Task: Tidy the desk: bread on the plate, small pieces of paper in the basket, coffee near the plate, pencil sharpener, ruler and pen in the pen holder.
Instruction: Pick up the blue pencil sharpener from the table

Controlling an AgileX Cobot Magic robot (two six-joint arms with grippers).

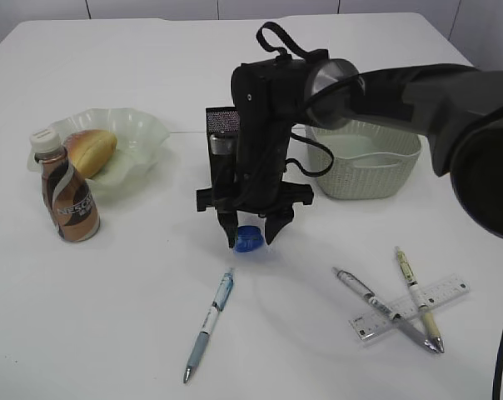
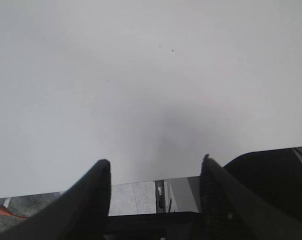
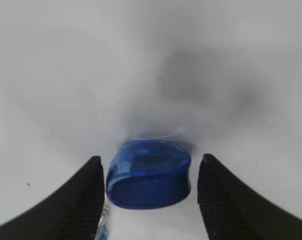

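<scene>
The bread (image 1: 91, 151) already lies on the plate (image 1: 139, 137), and the coffee (image 1: 67, 193) stands just beside that plate, so this part of the tidying looks finished. Both are off to one side of the right hand (image 1: 251, 231), well apart from it.

The right hand hangs low over the tabletop (image 1: 110, 317) with its fingers spread on both sides of the blue pencil sharpener (image 3: 149, 173). There is a gap on each side, so it is open and grips nothing yet. I judge it stands ready to close. The pen holder (image 1: 221, 137) waits just behind the hand, partly hidden by the arm.

The left hand (image 2: 156, 172) is also open and empty, above bare tabletop.
</scene>
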